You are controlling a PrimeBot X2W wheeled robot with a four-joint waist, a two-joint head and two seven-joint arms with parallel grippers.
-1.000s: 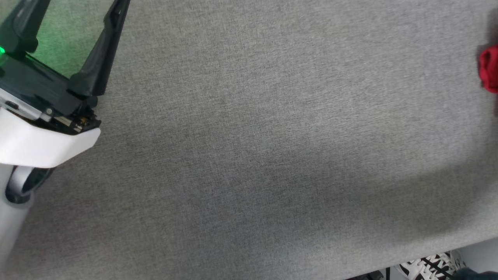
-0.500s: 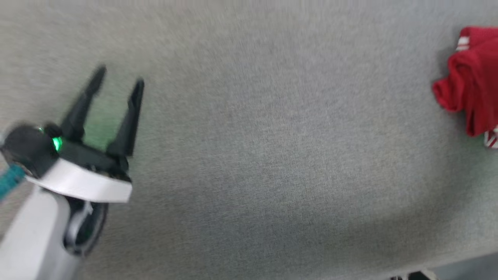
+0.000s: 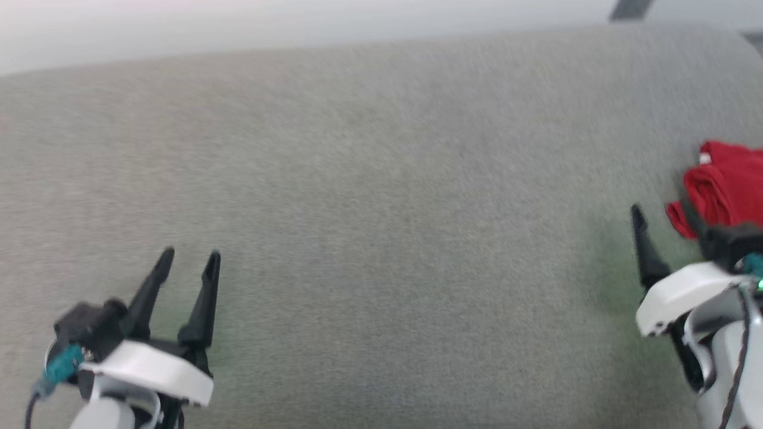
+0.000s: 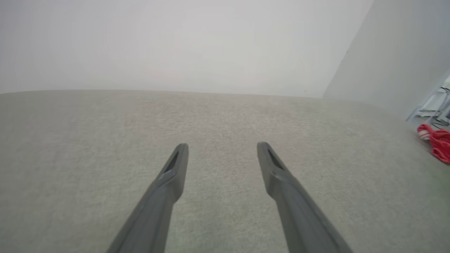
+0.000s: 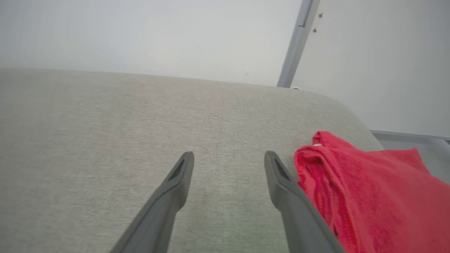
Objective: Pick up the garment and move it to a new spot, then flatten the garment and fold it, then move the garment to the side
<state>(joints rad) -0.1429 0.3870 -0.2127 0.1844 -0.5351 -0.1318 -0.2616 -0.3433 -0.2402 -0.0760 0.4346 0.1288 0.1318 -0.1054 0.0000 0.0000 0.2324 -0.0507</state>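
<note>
**Left tool [image 3: 192, 255] and right tool [image 5: 229, 154] both spread; garment [image 5: 369, 182] folded at the right end of the desk [image 3: 381, 179]**

Both tools hover over the grey fabric-topped desk with their long dark fingers held wide apart, and bare grey cloth shows between each pair. In the head view the left tool sits at the near left, both fingers pointing toward the far side. Its wrist view [image 4: 222, 145] looks along them across open desk to a pale wall.

The right tool is at the near right and is partly cut off there. One finger [image 3: 642, 244] stands out clearly against the desk. The other is lost in a dark blur in front of the red cloth, so its tip is hard to place from the head view. The right wrist view shows the spread plainly.

The garment lies in a folded red bundle at the right end of the desk, close to its rounded far-right corner. It is just beside the outer face of the right tool's right-hand finger. Whether cloth and finger touch cannot be told, because the finger overlaps the bundle's edge. The head view's right border cuts off the garment [image 3: 724, 190], with only a small white patch showing at its far edge. In the left wrist view it is a small red lump [image 4: 439, 142] at the right margin, with a white bit at its far end. Motion blur softens the head view, so folds and trim cannot be made out.
</note>
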